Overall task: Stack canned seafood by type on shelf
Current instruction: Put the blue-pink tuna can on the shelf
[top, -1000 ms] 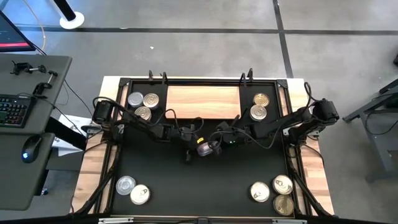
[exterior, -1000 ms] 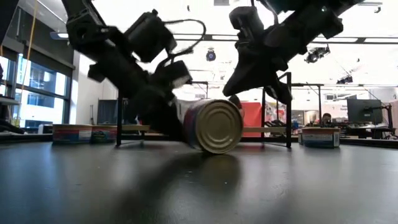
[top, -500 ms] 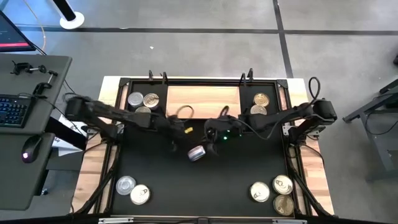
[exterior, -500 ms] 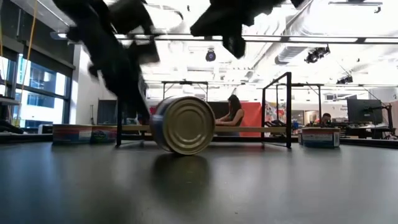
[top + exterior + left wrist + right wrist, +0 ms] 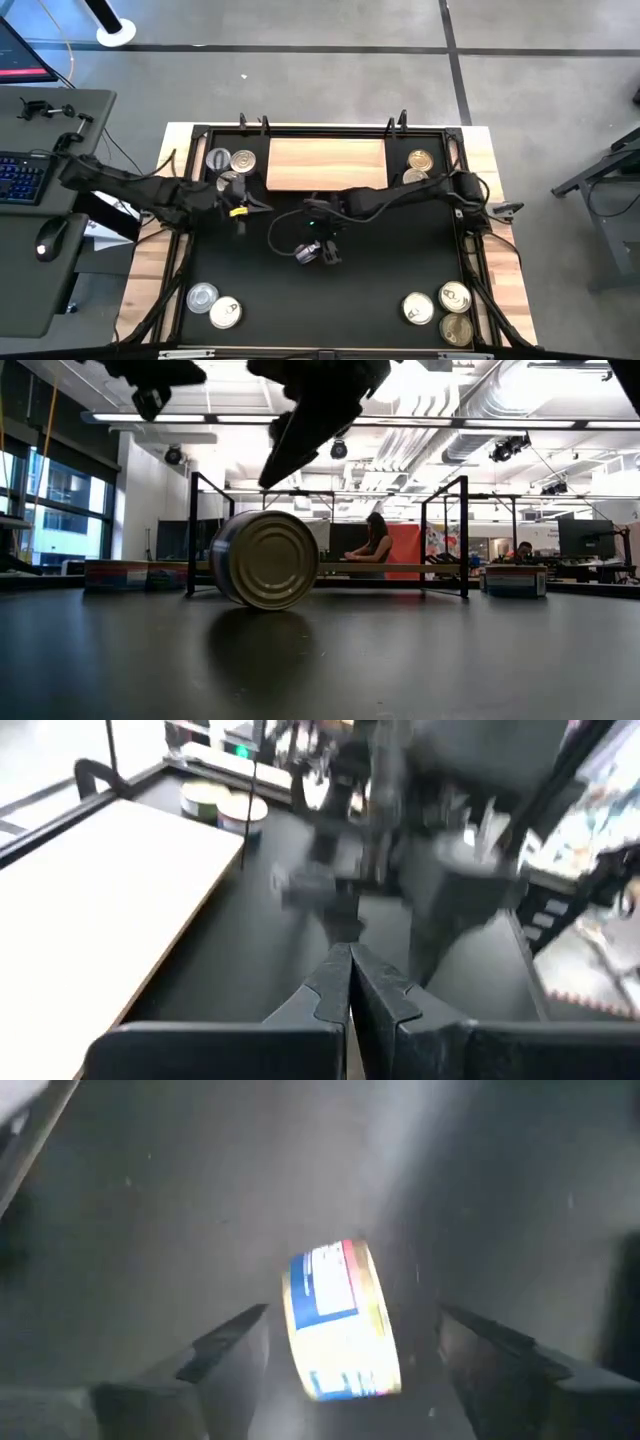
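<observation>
Since a second ago the right gripper has come over the can with its jaws spread wide; the can, on its edge, has moved only a little leftward near the middle of the black mat. From the right wrist, the can shows between the two parted fingers without touching either, its blue and white label facing up. At table height its gold end faces the camera, resting on the mat.

Meanwhile the left gripper has drawn back to the left, near the cluster of cans at the far left; its jaws are pressed together with nothing between them.

On the tabletop the shelf lies at the far edge, bare. More cans sit at far right, near left and near right.
</observation>
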